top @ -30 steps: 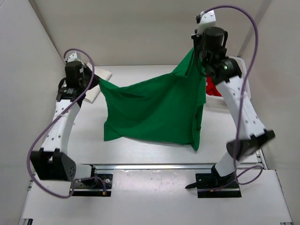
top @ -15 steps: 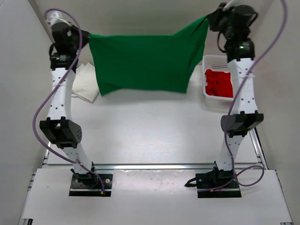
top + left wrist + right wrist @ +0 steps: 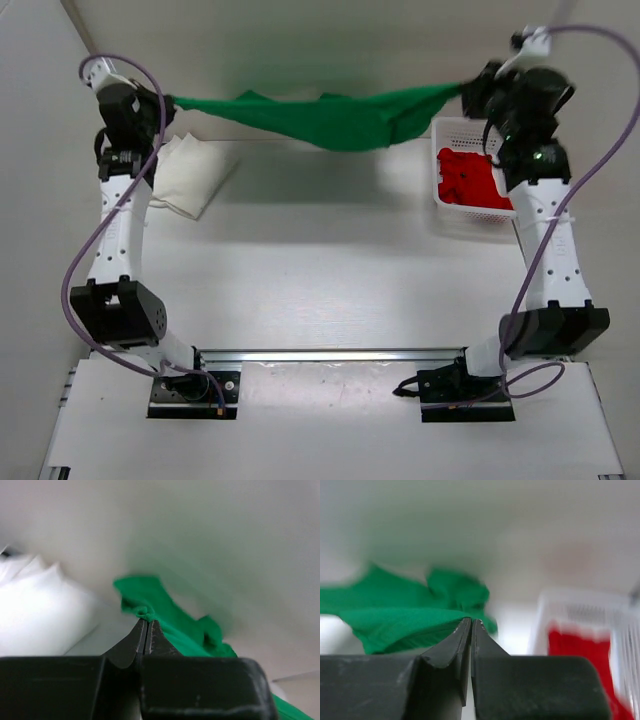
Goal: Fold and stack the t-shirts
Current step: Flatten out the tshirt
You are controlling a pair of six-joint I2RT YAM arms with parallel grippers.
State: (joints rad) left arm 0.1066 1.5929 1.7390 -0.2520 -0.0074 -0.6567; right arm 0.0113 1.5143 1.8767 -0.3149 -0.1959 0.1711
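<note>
Green t-shirt point(image 3: 330, 118) hangs stretched at twelve o'clock, left gripper point(image 3: 146, 622) and right gripper point(image 3: 471, 622) each pinched tight on one end. White t-shirt point(image 3: 185, 172) at ten o'clock; red t-shirt point(image 3: 470, 178) in basket point(image 3: 455, 127), two o'clock.

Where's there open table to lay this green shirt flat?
The middle of the table, nearer than the green shirt, between the white shirt on the left and the basket on the right, is bare. Both far corners are crowded.

Three t-shirts point(image 3: 330, 118) — one basket point(image 3: 438, 165)
</note>
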